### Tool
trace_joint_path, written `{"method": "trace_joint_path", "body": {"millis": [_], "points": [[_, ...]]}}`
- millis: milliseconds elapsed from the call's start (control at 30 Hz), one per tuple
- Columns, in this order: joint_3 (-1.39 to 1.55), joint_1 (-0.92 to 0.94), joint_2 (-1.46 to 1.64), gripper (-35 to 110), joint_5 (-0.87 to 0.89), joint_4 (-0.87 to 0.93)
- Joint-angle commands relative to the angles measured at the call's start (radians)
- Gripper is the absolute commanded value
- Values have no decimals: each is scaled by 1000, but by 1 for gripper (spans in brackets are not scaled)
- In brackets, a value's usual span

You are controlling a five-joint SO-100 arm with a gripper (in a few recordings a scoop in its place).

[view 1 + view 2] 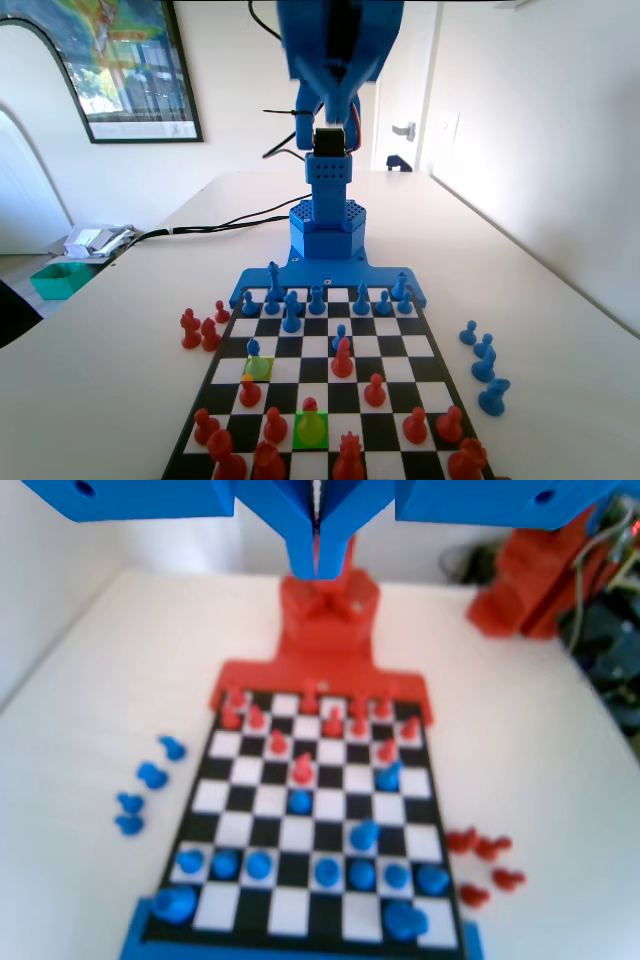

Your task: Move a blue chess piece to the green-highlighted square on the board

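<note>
Claw (318,555) high above the board (432,372), jaws pressed together, empty; blue pawn (254,348) on the olive square.

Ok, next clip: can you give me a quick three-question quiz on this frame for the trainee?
1. True or false: the gripper is holding a pawn.
2. What stands on the yellow-green square? A) a red pawn B) a blue pawn C) nothing
3. Fill in: in the fixed view, the loose blue pieces lie on the table to the ___ of the board.

Key: 1 false, the jaws are together with nothing between them. 2 B, the blue pawn. 3 right.
</note>
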Motion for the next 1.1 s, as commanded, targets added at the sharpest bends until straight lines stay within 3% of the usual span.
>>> {"method": "trace_joint_path", "body": {"millis": [0, 400, 1067], "points": [[-31, 3, -77, 1, 8, -11], [-215, 12, -454, 1, 12, 66], [-545, 100, -864, 2, 81, -74]]}}
